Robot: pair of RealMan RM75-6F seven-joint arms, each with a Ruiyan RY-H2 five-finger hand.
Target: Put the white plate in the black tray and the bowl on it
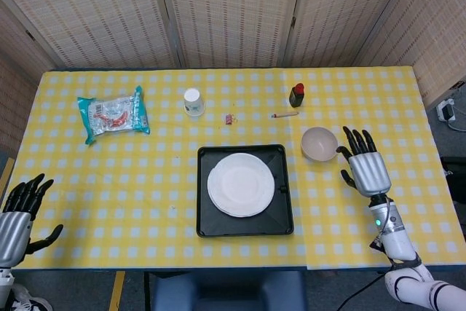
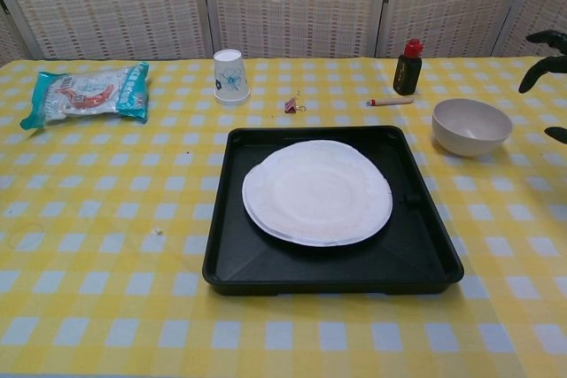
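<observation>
Right of the tray [image 1: 245, 226], bowl [image 1: 319, 143] sits on the table, just left of the right hand [image 1: 365, 170], fingers spread, empty. Plate [image 1: 241, 184] already in tray. Left hand [image 1: 16, 216] far off, open too.

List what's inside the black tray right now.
Only the white plate, lying flat in the tray. The bowl sits outside, on the cloth. The tray floor under the plate is hidden.

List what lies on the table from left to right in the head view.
Snack packet → paper cup → pink clip → black tray holding the white plate → dark bottle with red cap → bowl → right hand.
</observation>
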